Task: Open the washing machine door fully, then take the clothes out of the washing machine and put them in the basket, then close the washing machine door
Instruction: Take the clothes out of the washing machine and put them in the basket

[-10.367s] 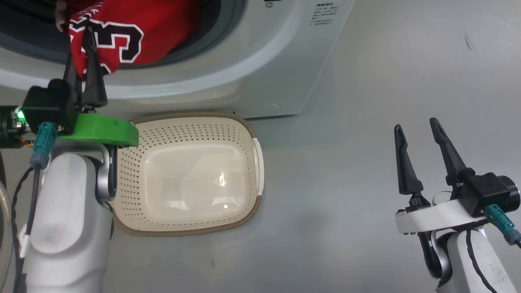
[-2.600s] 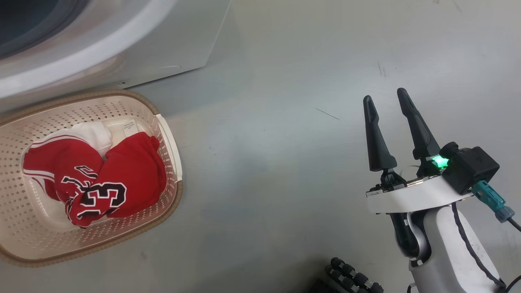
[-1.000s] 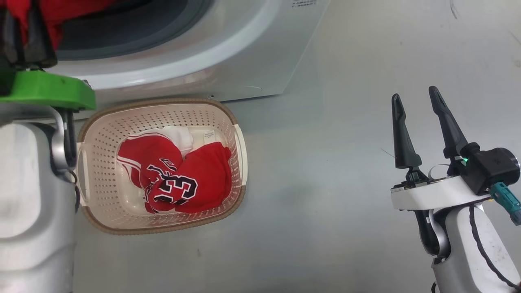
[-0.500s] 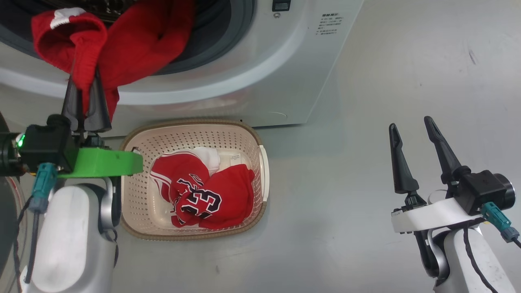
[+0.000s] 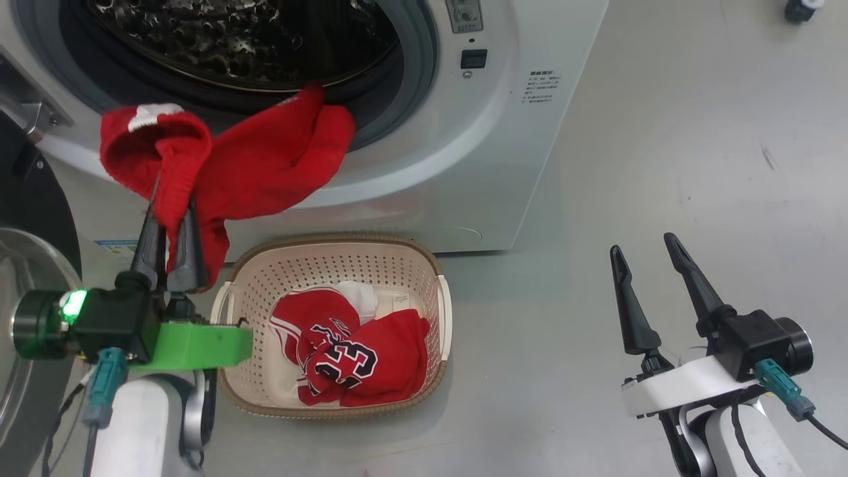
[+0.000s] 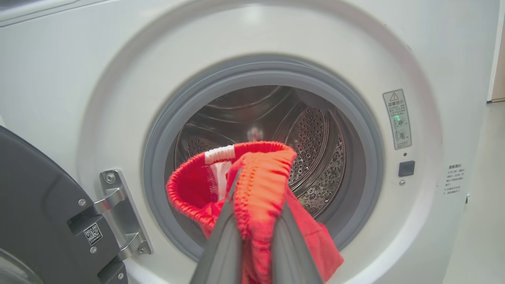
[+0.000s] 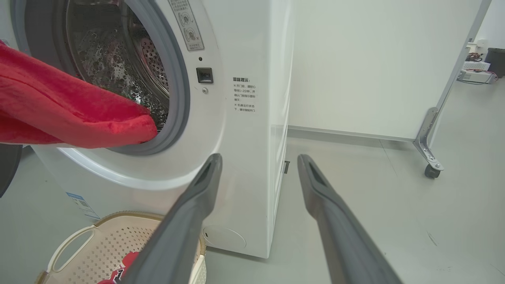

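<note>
Washing machine door swung open at far left, my left gripper clamped on a red garment in front of the washing machine drum mouth, basket directly below holding a red jersey, my right gripper spread wide, empty, above bare floor.

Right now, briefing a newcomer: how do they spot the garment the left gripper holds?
Start at the white washing machine. A red garment hangs in front of its open drum mouth, pinched in the left gripper. Unlike the jersey in the basket below, it shows no number.
</note>
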You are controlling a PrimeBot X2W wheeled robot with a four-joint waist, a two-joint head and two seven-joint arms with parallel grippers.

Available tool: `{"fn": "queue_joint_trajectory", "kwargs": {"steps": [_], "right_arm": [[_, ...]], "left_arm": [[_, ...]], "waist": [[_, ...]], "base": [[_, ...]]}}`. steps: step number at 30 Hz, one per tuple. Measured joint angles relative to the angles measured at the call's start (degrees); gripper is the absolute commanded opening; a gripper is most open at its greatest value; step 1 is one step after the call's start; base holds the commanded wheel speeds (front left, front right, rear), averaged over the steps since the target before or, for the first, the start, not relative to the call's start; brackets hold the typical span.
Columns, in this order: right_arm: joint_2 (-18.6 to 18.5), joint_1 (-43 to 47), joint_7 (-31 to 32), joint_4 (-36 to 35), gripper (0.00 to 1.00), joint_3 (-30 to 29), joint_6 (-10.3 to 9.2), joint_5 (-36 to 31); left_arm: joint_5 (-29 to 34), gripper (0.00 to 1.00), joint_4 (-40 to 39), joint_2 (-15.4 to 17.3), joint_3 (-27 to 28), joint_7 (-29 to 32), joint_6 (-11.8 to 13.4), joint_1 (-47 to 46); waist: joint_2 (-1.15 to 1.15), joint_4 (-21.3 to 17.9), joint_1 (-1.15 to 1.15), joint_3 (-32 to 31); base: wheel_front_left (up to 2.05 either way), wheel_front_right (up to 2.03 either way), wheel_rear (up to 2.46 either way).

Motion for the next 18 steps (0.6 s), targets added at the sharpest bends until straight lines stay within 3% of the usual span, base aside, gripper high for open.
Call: {"fn": "queue_joint_trajectory", "kwargs": {"steps": [8, 18], "right_arm": [[0.40, 0.85, 0.00, -0.62, 1.00, 0.98, 0.01, 0.00], [0.51, 0.96, 0.00, -2.24, 1.00, 1.14, 0.00, 0.02]], "left_arm": [[-0.52, 0.00, 2.92, -0.02, -1.32, 2.71, 0.01, 6.30], [-3.25, 0.00, 10.24, -0.27, -2.19, 3.96, -0.57, 6.75]], "waist": [[0.00, -2.06, 0.00, -0.59], [0.00, -4.04, 0.00, 2.16]], "base": [[0.00, 0.00, 0.00], [0.00, 0.00, 0.00]]}}
